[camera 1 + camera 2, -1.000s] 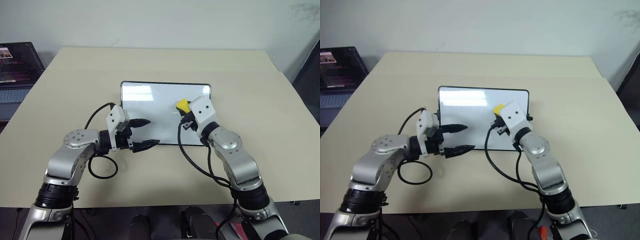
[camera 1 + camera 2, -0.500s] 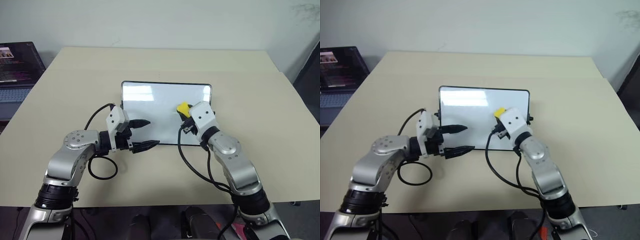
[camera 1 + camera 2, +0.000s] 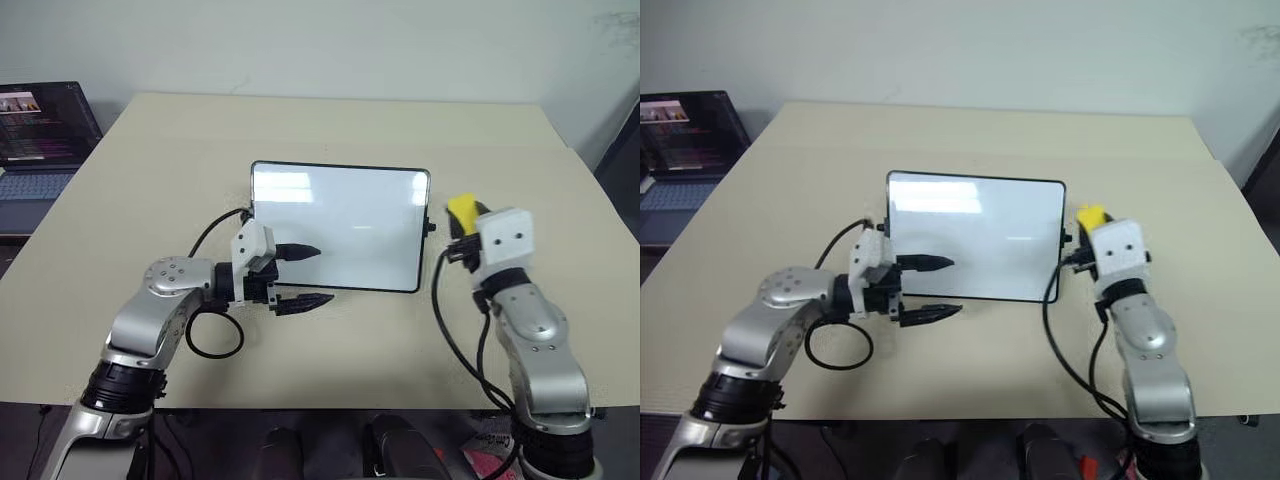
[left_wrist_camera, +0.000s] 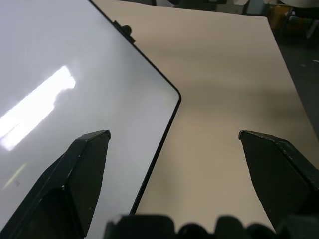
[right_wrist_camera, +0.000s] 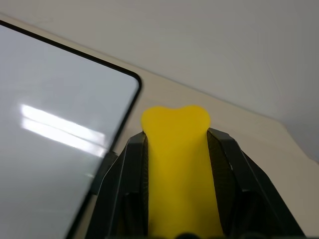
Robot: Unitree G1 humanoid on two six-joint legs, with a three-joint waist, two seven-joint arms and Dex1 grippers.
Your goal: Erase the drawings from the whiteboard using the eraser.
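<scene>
We see our right gripper (image 3: 462, 213) pinching the small yellow block eraser (image 3: 460, 208) just off the right edge of the glossy white black-framed whiteboard (image 3: 340, 225) on the beige desk (image 3: 180, 150). Left gripper (image 3: 303, 275) spread over the board's near-left corner. No drawings visible.

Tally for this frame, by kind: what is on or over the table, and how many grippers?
Whiteboard: 1
Eraser: 1, clamped in the right gripper
Grippers: 2, counting the left gripper, open at the board's near left corner
Laptop: 1, beside the table
Total: 5
</scene>
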